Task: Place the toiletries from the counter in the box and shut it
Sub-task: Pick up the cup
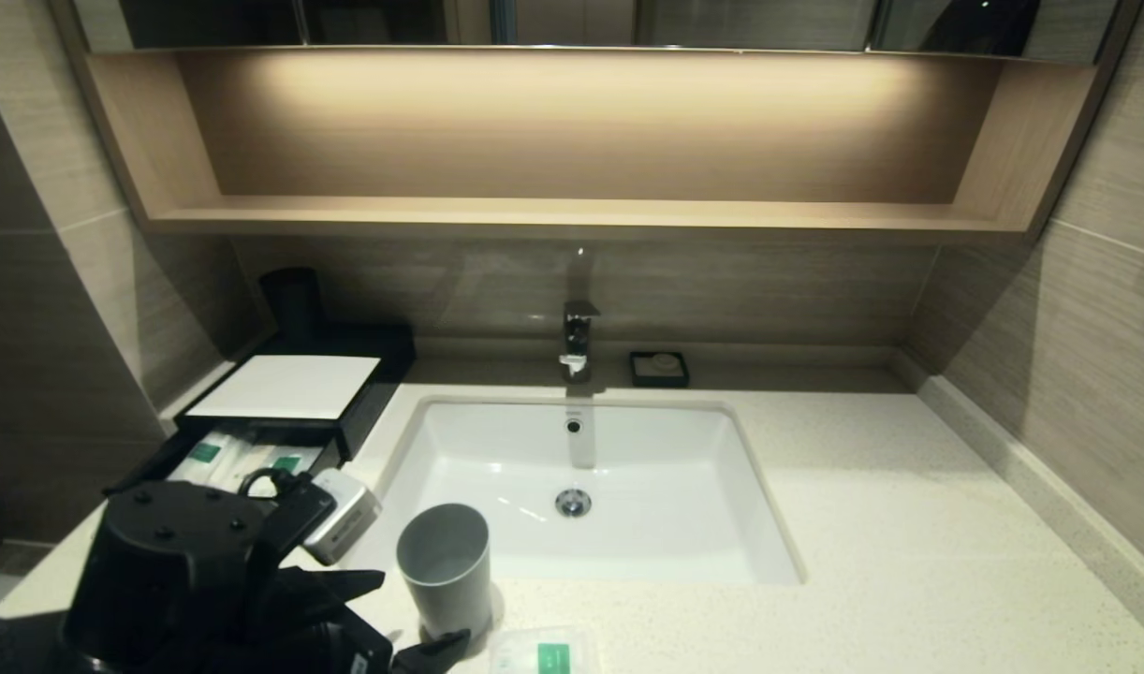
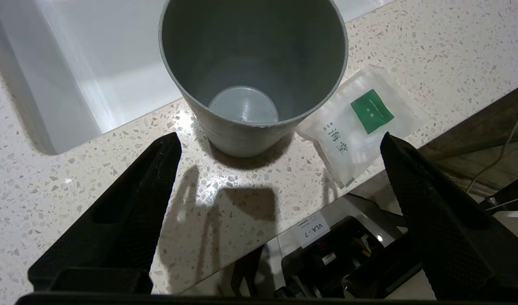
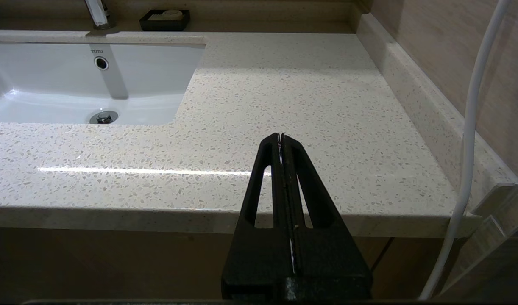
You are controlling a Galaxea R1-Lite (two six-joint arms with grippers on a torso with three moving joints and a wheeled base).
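I hold the left gripper (image 2: pixel 280 169) wide open, empty; the square packet (image 2: pixel 360 123) lies on the counter (image 2: pixel 72 178) just ahead toward one finger, beside the cup (image 2: pixel 252 76). Shift over, avoid cup, pinch flat. Right gripper (image 3: pixel 281 142) shut, parked.

A grey cup (image 2: pixel 252 76) is standing ahead of the wide-open left end effector (image 2: pixel 280 144), beside the small packet (image 2: pixel 360 123).

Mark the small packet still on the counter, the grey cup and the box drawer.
small packet (image 2: pixel 371 111), left wrist view: green label.
grey cup (image 1: pixel 444 564), head view: outer wall.
box drawer (image 1: pixel 218 453), head view: packets lying inside.
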